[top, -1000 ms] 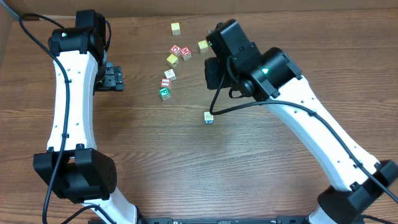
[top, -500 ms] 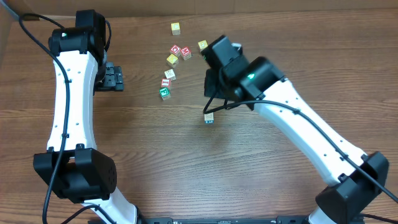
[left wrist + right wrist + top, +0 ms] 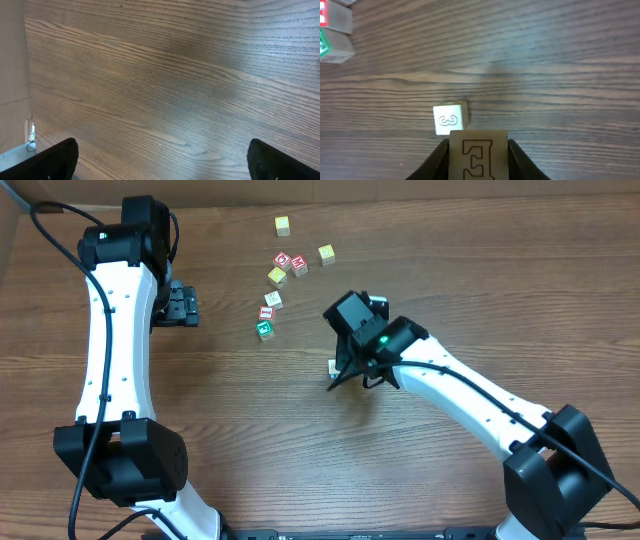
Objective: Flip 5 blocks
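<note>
My right gripper [image 3: 478,156] is shut on a pale wooden block [image 3: 478,150] whose face shows an outlined letter E. Just ahead of it a second small whitish block [image 3: 451,119] sits on the table, close to the held one; whether they touch I cannot tell. From overhead, the right gripper [image 3: 340,375] hangs low over that lone block [image 3: 333,367] and hides the held one. A cluster of blocks lies at the back: a green-print one [image 3: 264,330], a red-print one [image 3: 266,312] and a whitish one [image 3: 272,298]. My left gripper [image 3: 180,307] stands open over bare wood.
Yellow-faced cubes [image 3: 283,225] [image 3: 327,253] [image 3: 277,276] and two red-faced cubes [image 3: 283,260] [image 3: 299,267] lie at the back of the wooden table [image 3: 250,440]. In the right wrist view, two cluster blocks [image 3: 332,45] sit at the top left corner.
My right arm has swung from beside the back cluster toward me and down to the lone block near the table's middle. The left arm has not moved.
</note>
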Controlling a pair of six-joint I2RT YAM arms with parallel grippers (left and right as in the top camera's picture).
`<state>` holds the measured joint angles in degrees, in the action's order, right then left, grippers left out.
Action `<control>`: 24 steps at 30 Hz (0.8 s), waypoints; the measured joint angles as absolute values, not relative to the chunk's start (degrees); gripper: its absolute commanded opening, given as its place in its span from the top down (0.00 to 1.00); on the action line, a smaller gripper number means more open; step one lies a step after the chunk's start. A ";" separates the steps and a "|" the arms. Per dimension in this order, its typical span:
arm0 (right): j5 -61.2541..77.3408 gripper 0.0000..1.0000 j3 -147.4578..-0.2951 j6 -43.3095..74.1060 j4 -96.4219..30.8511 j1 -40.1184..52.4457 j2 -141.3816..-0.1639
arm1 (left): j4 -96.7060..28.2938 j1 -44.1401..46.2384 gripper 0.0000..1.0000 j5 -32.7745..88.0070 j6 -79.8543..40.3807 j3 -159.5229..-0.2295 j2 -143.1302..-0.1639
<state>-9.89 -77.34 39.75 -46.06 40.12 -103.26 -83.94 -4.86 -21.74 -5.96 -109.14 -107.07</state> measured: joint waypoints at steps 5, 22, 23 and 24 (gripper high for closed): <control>-10.35 0.76 -71.64 40.53 -38.11 40.12 -103.26 | -83.94 -4.86 0.00 -21.74 -5.96 -109.14 -107.07; -12.95 0.75 -60.64 38.79 -21.71 40.12 -103.26 | -83.92 -4.86 0.00 -21.71 -5.96 -109.14 -107.07; -13.08 0.75 -60.23 38.28 -20.95 40.12 -103.26 | -83.94 -4.86 0.00 -21.71 -5.96 -109.14 -107.07; -13.15 0.75 -59.81 37.87 -20.43 40.12 -103.26 | -83.94 -4.84 0.00 -21.71 -5.96 -109.14 -107.07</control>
<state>-13.15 -59.81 37.87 -20.43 40.12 -103.26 -83.94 -4.84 -21.71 -5.96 -109.14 -107.07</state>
